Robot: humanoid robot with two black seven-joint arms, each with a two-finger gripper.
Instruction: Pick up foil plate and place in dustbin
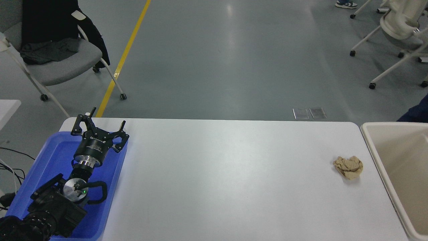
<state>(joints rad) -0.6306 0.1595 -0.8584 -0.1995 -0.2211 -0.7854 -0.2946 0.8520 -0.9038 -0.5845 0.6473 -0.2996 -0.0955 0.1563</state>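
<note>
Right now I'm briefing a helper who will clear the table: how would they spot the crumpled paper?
Start at the white table and go to its right end, near the beige dustbin. The tan paper wad lies there on the tabletop, just left of the bin's rim. It is the only small loose object; the blue tray sits far left.

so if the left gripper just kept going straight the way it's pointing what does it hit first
Probably nothing on the table: the left gripper, open over the blue tray, points toward the table's far edge, with only floor beyond. Its height over the tray's rim is unclear.
</note>
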